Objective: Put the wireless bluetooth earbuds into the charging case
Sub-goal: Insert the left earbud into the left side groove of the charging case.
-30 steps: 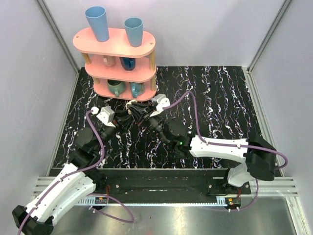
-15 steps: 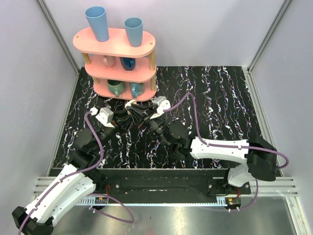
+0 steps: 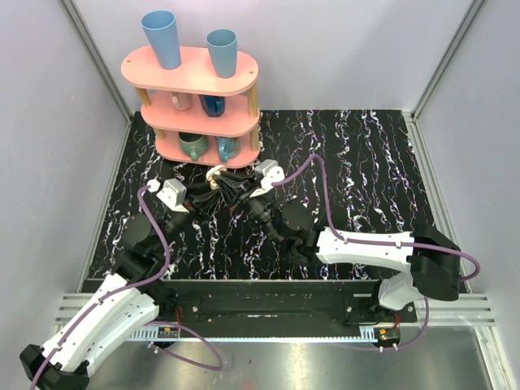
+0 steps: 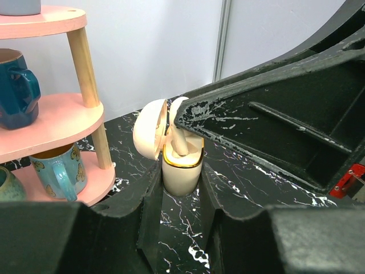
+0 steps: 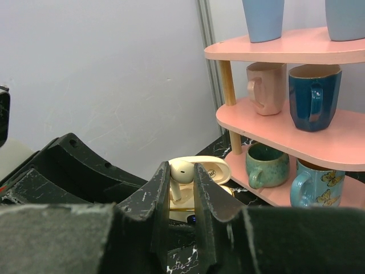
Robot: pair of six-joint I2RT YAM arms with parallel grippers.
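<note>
The charging case (image 4: 182, 168) is cream-white with a gold rim. It stands upright between my left gripper's fingers, and its lid (image 4: 149, 130) is hinged open to the left. My left gripper (image 4: 181, 176) is shut on the case's body. My right gripper (image 5: 181, 171) is shut on one cream earbud (image 5: 183, 167). It holds the earbud stem-down, with the stem (image 4: 181, 144) at the case's open mouth. In the top view both grippers meet at the case (image 3: 218, 174) just in front of the shelf. The other earbud does not show.
A pink three-tier shelf (image 3: 195, 89) stands right behind the case. It has blue cups on top and mugs (image 5: 268, 165) on the lower tiers, and a wooden post (image 4: 85, 68) and the bottom tier come close to the case. Grey walls enclose the black marbled table (image 3: 366, 162).
My left gripper and the case have shifted slightly away from the shelf. The grips on the case and the earbud are unchanged.
</note>
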